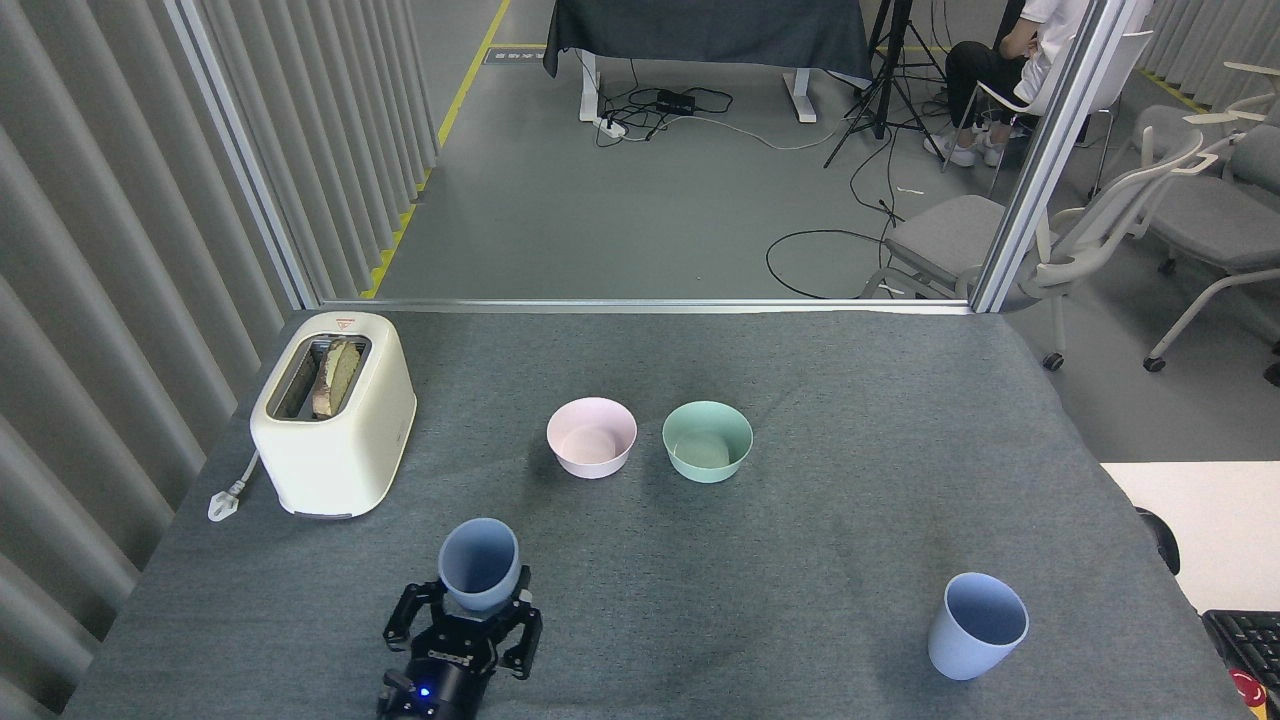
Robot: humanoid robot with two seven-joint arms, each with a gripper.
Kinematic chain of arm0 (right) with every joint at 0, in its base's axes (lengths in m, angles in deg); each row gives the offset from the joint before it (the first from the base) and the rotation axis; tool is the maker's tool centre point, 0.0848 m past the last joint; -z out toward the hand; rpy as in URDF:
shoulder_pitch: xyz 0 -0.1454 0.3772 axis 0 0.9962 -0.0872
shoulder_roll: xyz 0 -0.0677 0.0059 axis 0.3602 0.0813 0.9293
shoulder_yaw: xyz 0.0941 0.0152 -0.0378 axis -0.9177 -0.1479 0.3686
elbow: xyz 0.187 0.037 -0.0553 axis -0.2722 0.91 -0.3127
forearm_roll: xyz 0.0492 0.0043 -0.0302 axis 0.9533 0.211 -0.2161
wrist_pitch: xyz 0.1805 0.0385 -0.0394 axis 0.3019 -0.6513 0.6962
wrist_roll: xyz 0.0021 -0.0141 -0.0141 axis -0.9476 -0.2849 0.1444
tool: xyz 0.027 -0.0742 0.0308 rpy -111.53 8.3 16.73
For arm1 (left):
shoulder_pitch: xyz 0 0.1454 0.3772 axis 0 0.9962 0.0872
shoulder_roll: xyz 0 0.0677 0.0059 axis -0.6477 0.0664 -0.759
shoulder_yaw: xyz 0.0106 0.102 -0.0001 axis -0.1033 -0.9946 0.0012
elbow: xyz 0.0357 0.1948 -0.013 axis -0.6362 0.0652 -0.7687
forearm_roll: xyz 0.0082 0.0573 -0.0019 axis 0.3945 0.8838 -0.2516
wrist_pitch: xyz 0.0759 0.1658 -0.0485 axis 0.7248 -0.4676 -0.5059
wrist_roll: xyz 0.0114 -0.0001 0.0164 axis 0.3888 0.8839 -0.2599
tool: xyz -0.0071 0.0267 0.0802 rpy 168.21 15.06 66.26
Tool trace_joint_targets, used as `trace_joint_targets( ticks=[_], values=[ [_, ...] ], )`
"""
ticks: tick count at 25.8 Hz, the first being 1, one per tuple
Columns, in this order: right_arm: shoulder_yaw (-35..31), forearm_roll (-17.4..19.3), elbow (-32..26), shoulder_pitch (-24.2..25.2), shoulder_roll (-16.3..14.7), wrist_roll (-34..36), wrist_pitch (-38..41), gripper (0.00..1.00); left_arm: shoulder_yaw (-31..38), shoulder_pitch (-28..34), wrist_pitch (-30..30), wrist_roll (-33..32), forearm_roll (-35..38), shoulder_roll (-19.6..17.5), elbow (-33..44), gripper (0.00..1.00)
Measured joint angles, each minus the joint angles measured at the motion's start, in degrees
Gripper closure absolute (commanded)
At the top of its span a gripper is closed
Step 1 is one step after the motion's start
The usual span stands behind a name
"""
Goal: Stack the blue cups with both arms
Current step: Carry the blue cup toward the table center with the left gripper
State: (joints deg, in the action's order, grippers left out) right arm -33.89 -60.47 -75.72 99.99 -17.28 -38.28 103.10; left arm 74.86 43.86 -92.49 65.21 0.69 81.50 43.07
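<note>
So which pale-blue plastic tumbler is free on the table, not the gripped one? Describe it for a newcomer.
Start at the grey cloth-covered table and go to its near right corner. There a pale-blue plastic tumbler stands upright, alone. Its twin, the other pale-blue tumbler, sits between the left gripper fingers near the cream toaster.
</note>
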Motion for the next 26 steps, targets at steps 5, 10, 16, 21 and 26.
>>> trace_joint_targets(
  ticks=[5, 10, 16, 21, 26],
  values=[
    [0.1, 0.0, 0.0, 0.0, 0.1, 0.0, 0.0, 0.00, -6.7, -1.7, 0.4, 0.1, 2.5, 4.9, -3.3, 0.28],
    [0.1, 0.1, 0.1, 0.0, 0.1, 0.0, -0.3, 0.00, -9.8, -2.9, 1.4, 0.2, 7.4, 7.3, -7.2, 0.27],
    [1.2, 0.1, 0.1, 0.0, 0.1, 0.1, -1.2, 0.00, -10.2, -2.5, 2.1, 0.3, 8.1, 7.4, -8.3, 0.23],
    [2.4, 0.1, 0.1, -0.1, 0.0, 0.2, -2.3, 0.00, -10.0, -2.4, 2.1, 0.3, 7.8, 7.4, -8.5, 0.05],
    [2.5, 0.1, 0.1, -0.1, 0.0, 0.2, -2.4, 0.00, -10.0, -2.3, 2.2, 0.3, 7.3, 7.4, -8.4, 0.00]
  ],
)
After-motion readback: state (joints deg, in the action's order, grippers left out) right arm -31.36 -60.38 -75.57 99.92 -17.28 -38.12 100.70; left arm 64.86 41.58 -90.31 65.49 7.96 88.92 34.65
